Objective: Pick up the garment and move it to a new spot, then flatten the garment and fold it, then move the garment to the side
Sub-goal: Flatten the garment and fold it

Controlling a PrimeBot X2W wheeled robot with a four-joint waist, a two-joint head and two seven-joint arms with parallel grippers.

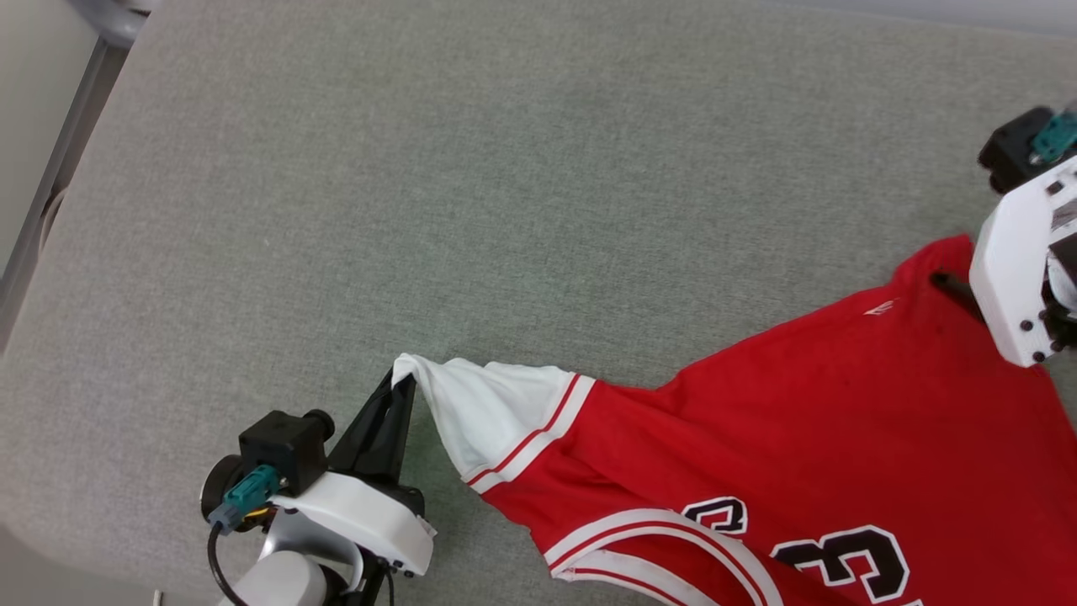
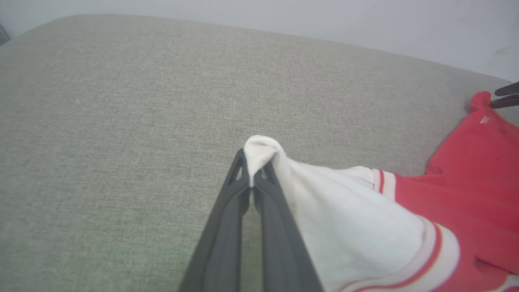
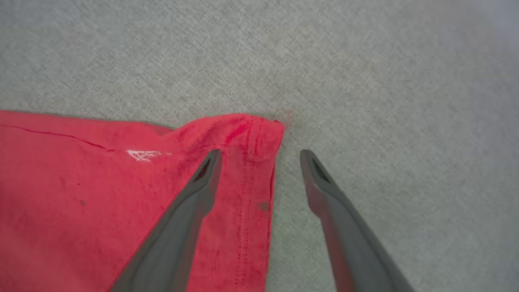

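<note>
The garment [image 1: 808,404], a red jersey with white sleeves, striped trim and black-and-white lettering, lies spread over the lower right of the grey-green cushioned surface [image 1: 471,210]. My left gripper [image 1: 408,383] is shut on the tip of the white sleeve [image 2: 324,219], with the cloth pinched between its fingers in the left wrist view [image 2: 252,178]. My right gripper [image 3: 259,156] stands open above the garment's far red hem corner [image 3: 247,134]; one finger lies over the cloth, the other over bare fabric surface. In the head view its white housing [image 1: 1014,269] sits at the right edge.
The cushioned surface stretches wide to the left and far side of the garment. A grey frame edge [image 1: 50,168] runs along the upper left, and a pale wall [image 2: 324,20] stands beyond the far edge.
</note>
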